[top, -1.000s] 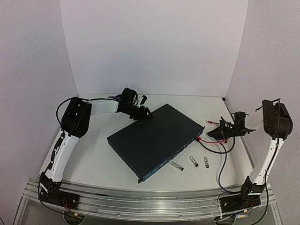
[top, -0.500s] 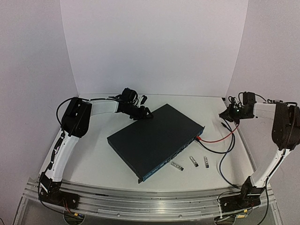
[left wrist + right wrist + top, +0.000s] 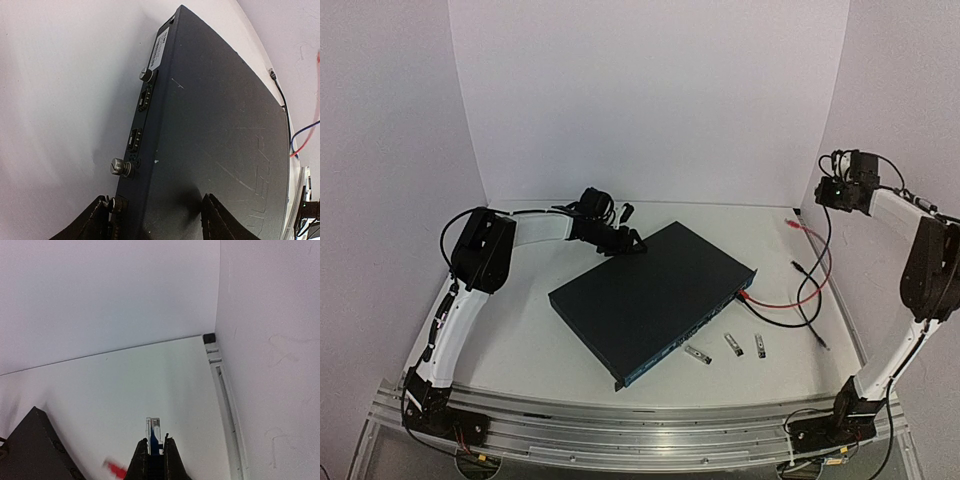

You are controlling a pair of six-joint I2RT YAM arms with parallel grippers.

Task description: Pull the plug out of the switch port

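Note:
The switch (image 3: 645, 295) is a flat dark blue-black box lying diagonally mid-table, its socket row on the front-right thin face. My left gripper (image 3: 623, 240) rests at its rear corner, open; in the left wrist view its fingers (image 3: 97, 220) straddle the switch's edge (image 3: 210, 130) by a thumbscrew. My right gripper (image 3: 835, 190) is raised high at the right rear corner. It is shut on a clear plug (image 3: 153, 431) with a blue cable. That cable (image 3: 817, 300) hangs down to the table, free of the switch. A red cable (image 3: 780, 300) still reaches the switch's socket face.
Three small metal modules (image 3: 730, 345) lie on the table in front of the switch. The red cable's free end (image 3: 790, 222) lies near the right wall. White walls close the back and both sides. The switch's corner (image 3: 30, 450) shows low in the right wrist view.
My right gripper has risen from beside the switch's socket face up and back to the right rear corner, carrying the plug and its cable. The left arm and switch have not moved.

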